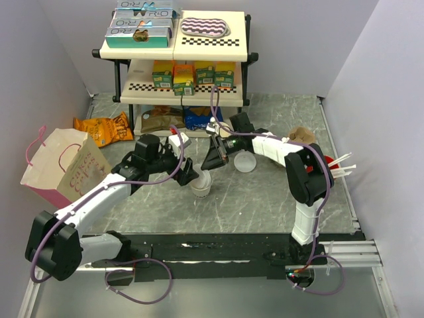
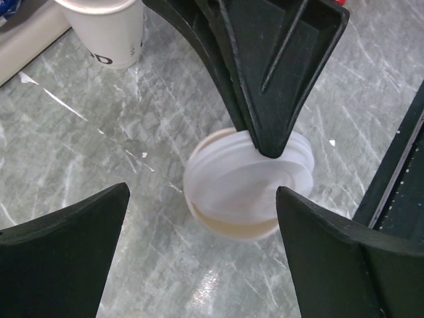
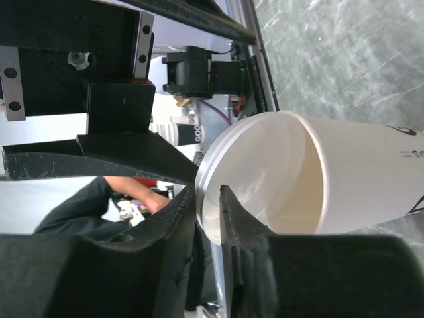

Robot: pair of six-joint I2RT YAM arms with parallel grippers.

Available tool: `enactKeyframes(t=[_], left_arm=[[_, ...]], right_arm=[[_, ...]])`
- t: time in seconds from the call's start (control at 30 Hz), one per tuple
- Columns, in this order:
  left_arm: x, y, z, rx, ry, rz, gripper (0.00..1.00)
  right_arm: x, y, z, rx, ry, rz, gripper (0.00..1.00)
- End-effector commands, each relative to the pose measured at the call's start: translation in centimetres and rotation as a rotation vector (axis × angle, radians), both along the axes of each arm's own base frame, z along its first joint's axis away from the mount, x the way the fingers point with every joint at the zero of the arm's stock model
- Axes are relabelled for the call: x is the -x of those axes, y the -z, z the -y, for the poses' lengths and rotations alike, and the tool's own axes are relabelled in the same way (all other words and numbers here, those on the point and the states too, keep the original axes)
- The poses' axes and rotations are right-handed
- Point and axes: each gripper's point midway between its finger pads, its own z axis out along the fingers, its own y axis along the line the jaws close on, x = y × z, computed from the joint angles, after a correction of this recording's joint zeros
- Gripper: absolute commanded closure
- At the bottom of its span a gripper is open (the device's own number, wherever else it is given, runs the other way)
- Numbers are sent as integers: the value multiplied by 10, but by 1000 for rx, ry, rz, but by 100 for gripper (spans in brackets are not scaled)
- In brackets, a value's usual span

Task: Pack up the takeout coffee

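Cup [image 1: 201,187] stands upright on the grey marbled table [image 1: 265,199], just left of centre in the top view, with its white lid [image 2: 232,189] tilted at the rim. The left gripper [image 2: 202,192] hangs over it with its fingers [image 2: 59,252] spread wide. In the left wrist view the two black fingers fill the lower corners, and the cup sits between them, touching neither. The right gripper [image 3: 208,193] reaches in from the upper right of the top view, tips down at the lid. In the left wrist view one right finger [image 2: 271,99] comes down from the top centre of the frame and ends against the lid's upper edge. In the right wrist view the lid's rim runs into the narrow slot between the two fingertips, which stand only slightly apart. They hold the lid by its rim. A second cup [image 2: 109,30], white with dark print, stands at the upper left of the left wrist view, well apart from the first. A pink-handled paper bag [image 1: 63,165] lies at the left edge of the top view, with an orange packet [image 1: 103,127] just above it. A stocked shelf [image 1: 175,50] stands at top centre.
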Motion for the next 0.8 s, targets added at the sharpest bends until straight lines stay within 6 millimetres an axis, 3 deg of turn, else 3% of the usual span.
enactKeyframes(t=[0.0,0.77], left_arm=[[2,-10,11,52,40,9,1],[3,-4,20,64,72,-26,3]], right_arm=[[-4,-5,-3,14,-5,66,70],[-17,18,5,169,26,189,54]])
